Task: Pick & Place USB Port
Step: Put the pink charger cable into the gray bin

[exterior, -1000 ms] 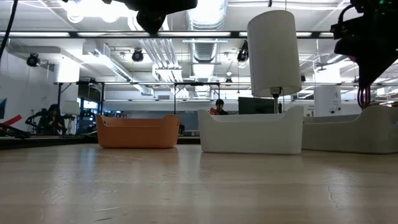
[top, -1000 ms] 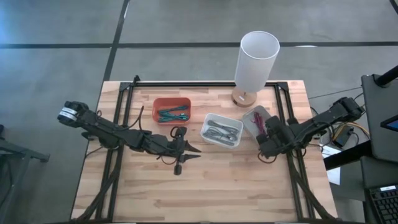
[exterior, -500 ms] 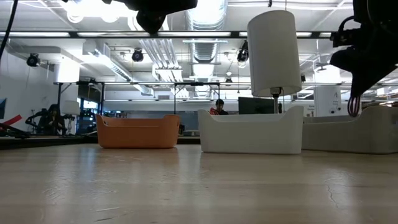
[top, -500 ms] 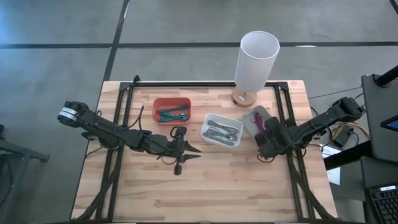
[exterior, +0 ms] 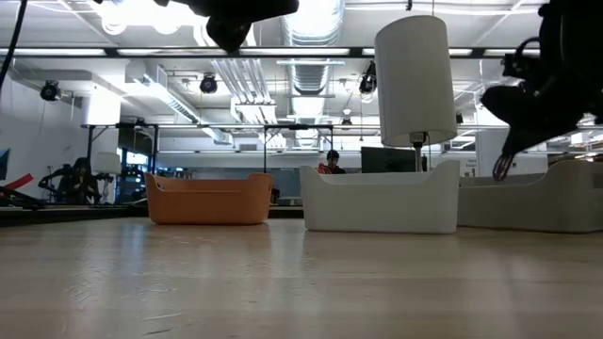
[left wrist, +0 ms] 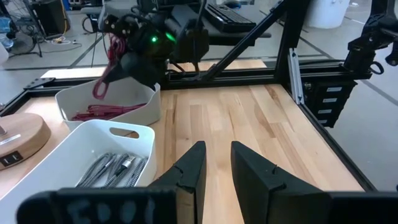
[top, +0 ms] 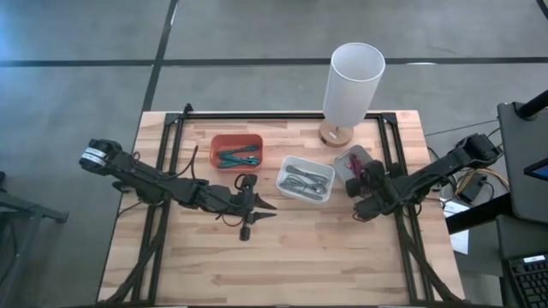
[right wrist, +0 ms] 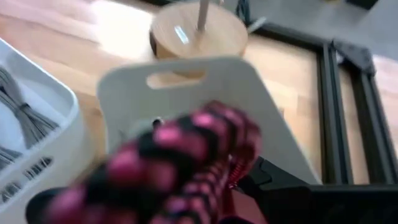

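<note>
Left gripper (top: 267,207) hangs over the bare middle of the light wooden slatted table (top: 300,257), its two dark fingers (left wrist: 189,171) a narrow gap apart and holding nothing. Behind it and slightly toward the arm's own side sits the orange rectangular plastic bin (top: 236,151) with teal cables inside. Just ahead of its fingertips lies the white rectangular plastic bin (top: 306,179) filled with grey coiled cables (top: 305,181).

Farther along stands the tall white cylindrical lamp (top: 352,83) on its round wooden base (top: 336,133), at the table's far edge.

Right gripper (top: 366,184) hovers at the near end of the second white plastic bin (top: 352,162), which lies tilted beside the lamp base and holds more red cables. Its fingers are closed on a looped bundle of magenta-red USB cable (left wrist: 106,76), lifted clear of the bin; in the left wrist view one loop dangles below the gripper above the bin's rim. In the right wrist view the same bundle (right wrist: 186,155) fills the foreground, with the bin and lamp base beyond it.
</note>
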### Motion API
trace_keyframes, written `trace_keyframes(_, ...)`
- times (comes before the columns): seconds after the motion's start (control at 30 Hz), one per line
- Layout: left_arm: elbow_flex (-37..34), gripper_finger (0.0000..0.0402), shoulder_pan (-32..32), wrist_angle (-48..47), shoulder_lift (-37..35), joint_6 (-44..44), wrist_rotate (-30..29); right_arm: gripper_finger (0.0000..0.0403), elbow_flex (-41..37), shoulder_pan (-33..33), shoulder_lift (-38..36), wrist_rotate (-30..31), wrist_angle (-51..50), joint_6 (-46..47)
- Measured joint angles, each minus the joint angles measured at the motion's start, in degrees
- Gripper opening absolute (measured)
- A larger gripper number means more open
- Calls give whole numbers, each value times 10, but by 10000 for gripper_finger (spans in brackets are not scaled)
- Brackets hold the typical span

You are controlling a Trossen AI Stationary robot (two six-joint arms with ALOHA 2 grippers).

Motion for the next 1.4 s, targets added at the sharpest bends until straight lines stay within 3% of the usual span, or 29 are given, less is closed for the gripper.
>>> trace_keyframes(0.37,0,76,0,-8,0,0,0,50,-68,0,0,-14,82,3)
trace_keyframes(0.67,0,76,0,-8,0,0,0,104,-78,0,0,-26,97,-9)
trace_keyframes(1.1,0,76,0,-8,0,0,0,175,8,0,0,-50,87,-164)
trace_keyframes(1.4,0,76,0,-8,0,0,0,181,81,0,0,-50,-18,-154)
